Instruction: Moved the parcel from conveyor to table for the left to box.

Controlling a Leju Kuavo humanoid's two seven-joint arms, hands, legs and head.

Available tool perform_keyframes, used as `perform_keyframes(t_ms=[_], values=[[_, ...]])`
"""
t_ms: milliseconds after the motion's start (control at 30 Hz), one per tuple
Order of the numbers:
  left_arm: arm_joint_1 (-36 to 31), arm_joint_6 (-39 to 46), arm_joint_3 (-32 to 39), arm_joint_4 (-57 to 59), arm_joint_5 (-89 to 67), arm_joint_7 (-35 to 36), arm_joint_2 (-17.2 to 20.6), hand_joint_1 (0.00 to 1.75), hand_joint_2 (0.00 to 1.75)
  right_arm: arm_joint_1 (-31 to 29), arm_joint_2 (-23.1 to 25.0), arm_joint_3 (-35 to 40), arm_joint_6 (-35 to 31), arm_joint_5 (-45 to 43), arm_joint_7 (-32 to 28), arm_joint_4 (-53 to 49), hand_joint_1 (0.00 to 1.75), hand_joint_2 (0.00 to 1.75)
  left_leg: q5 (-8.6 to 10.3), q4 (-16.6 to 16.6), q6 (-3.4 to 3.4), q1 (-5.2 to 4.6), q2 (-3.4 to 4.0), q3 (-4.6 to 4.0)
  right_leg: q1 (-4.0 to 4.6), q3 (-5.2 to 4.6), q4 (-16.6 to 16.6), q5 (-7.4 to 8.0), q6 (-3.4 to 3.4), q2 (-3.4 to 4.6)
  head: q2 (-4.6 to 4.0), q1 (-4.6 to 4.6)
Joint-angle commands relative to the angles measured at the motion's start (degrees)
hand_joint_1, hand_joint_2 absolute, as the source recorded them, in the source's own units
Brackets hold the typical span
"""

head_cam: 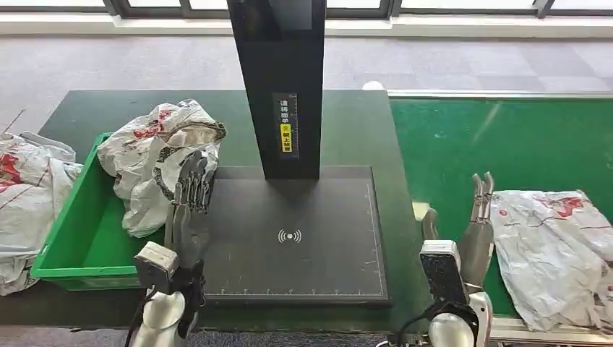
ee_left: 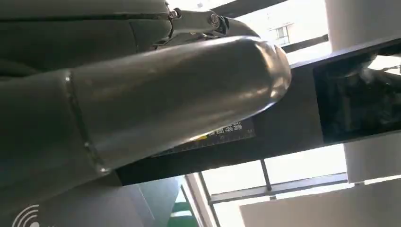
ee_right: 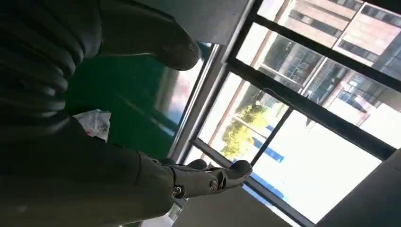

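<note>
One parcel [head_cam: 553, 253] on the conveyor [head_cam: 463, 137] just beside the empty, open right robot hand [head_cam: 473, 231], far from the open left robot hand [head_cam: 189, 210].

Three white printed parcels: one [head_cam: 160, 155] draped over the bin rim, one [head_cam: 25, 195] outside the bin, one [head_cam: 560, 249] on the conveyor. One green bin [head_cam: 79, 238]. One scanner stand [head_cam: 278, 87]. Two robot hands: left [head_cam: 189, 210], right [head_cam: 473, 231].
</note>
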Motion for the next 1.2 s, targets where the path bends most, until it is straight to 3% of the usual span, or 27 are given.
perform_keyframes(t_ms=[33, 100, 133, 167, 200, 333, 367, 400, 467, 567, 1133, 1167, 1200], values=[[-0.71, -8.64, -2.34, 5.88, 6.80, -0.32, -0.24, 0.00, 0.00, -3.75, -1.34, -8.67, -3.66, 11.79, 9.41, 7.72, 0.00, 1.75, 0.06, -0.14, 0.07, -0.02, -0.10, 0.16, -0.02, 0.21, -0.18, 0.05, 0.05, -0.09, 0.00, 0.00], [-0.62, -13.33, -3.46, 7.72, 9.71, -0.72, -0.99, 0.00, 0.00, -6.11, -3.25, -14.06, 0.07, 16.74, 15.44, 13.21, 0.00, 1.75, 0.11, -0.22, 0.10, -0.01, -0.21, 0.21, -0.03, 0.32, -0.29, 0.07, 0.07, -0.20, 0.00, 0.00], [-0.39, -17.49, -4.57, 8.24, 10.93, 0.02, -0.60, 0.00, 0.00, -8.06, -4.71, -16.38, -0.44, 25.57, 20.41, 17.61, 0.00, 1.75, 0.05, -0.10, 0.06, 0.00, -0.15, 0.14, -0.04, 0.21, -0.15, 0.02, 0.04, -0.15, 0.00, 0.00], [0.15, -19.16, -4.34, 8.60, 11.35, -0.40, -0.91, 0.00, 0.00, -10.35, -5.54, -18.46, -1.08, 29.07, 22.30, 21.91, 0.00, 1.75, 0.11, -0.21, 0.12, -0.01, -0.24, 0.23, -0.06, 0.35, -0.31, 0.07, 0.08, -0.25, 0.00, 0.00], [0.83, -18.80, -4.84, 9.32, 8.45, -1.81, -1.09, 0.00, 0.00, -12.24, -7.26, -21.49, -3.54, 38.05, 28.61, 27.31, 0.00, 1.75, 0.14, -0.26, 0.14, -0.01, -0.26, 0.25, -0.07, 0.39, -0.38, 0.10, 0.09, -0.28, 0.00, 0.00], [-0.24, -19.63, -5.77, 13.22, 4.52, -2.71, -2.41, 0.00, 0.00, -18.00, -15.25, -29.38, -2.45, 40.93, 33.49, 47.12, 0.00, 1.75, 0.11, -0.26, 0.16, -0.01, -0.14, 0.32, -0.17, 0.46, -0.42, 0.15, 0.14, -0.17, 0.00, 0.00], [-0.29, -22.23, -6.11, 13.50, 5.53, -2.83, -2.39, 0.00, 0.00, -20.17, -20.82, -26.80, 3.40, 43.64, 40.60, 56.75, 0.00, 1.75, 0.10, -0.19, 0.18, 0.00, -0.24, 0.27, -0.16, 0.46, -0.40, 0.14, 0.16, -0.27, 0.00, 0.00], [-0.25, -22.23, -5.75, 14.12, 5.53, -2.86, -2.33, 0.00, 0.00, -22.13, -23.23, -29.13, 3.72, 43.56, 44.33, 61.59, 0.00, 1.75, 0.15, -0.22, 0.26, 0.00, -0.32, 0.29, -0.15, 0.53, -0.53, 0.20, 0.20, -0.33, 0.00, 0.00], [-0.10, -22.49, -4.95, 15.02, 5.48, -3.39, -2.22, 0.00, 0.00, -23.80, -26.42, -31.08, 1.75, 43.53, 41.95, 67.70, 0.00, 1.75, 0.11, -0.17, 0.37, -0.04, -0.32, 0.25, -0.18, 0.54, -0.48, 0.18, 0.24, -0.38, 0.00, 0.00], [0.64, -22.64, -4.17, 14.50, 5.32, -3.88, -2.12, 0.00, 0.00, -24.14, -27.44, -32.27, 2.24, 43.64, 42.48, 69.11, 0.00, 1.75, 0.05, -0.12, 0.39, -0.13, -0.27, 0.22, -0.28, 0.45, -0.39, 0.16, 0.35, -0.30, 0.00, 0.02], [-1.47, -22.11, -2.46, 18.41, 3.81, -4.70, -2.12, 0.00, 0.00, -25.18, -27.99, -34.45, 4.95, 43.64, 42.63, 73.32, 0.02, 1.75, 0.07, -0.09, 0.42, -0.21, -0.35, 0.04, -0.36, 0.26, -0.28, 0.08, 0.48, -0.34, 0.00, 0.02], [-0.95, -22.06, -2.26, 17.76, 3.82, -4.66, -2.11, 0.00, 0.00, -25.66, -27.57, -33.25, 6.21, 43.64, 41.24, 73.95, 1.75, 1.75, 0.07, -0.10, 0.43, -0.20, -0.38, 0.05, -0.36, 0.29, -0.30, 0.09, 0.47, -0.37, 0.00, 0.02], [-0.12, -21.97, -1.96, 16.80, 3.72, -4.67, -2.17, 0.00, 0.00, -26.52, -26.69, -33.29, 6.32, 43.50, 39.88, 74.29, 1.75, 1.75, 0.08, -0.17, 0.43, -0.19, -0.25, 0.13, -0.34, 0.34, -0.40, 0.15, 0.46, -0.24, 0.00, 0.02]])
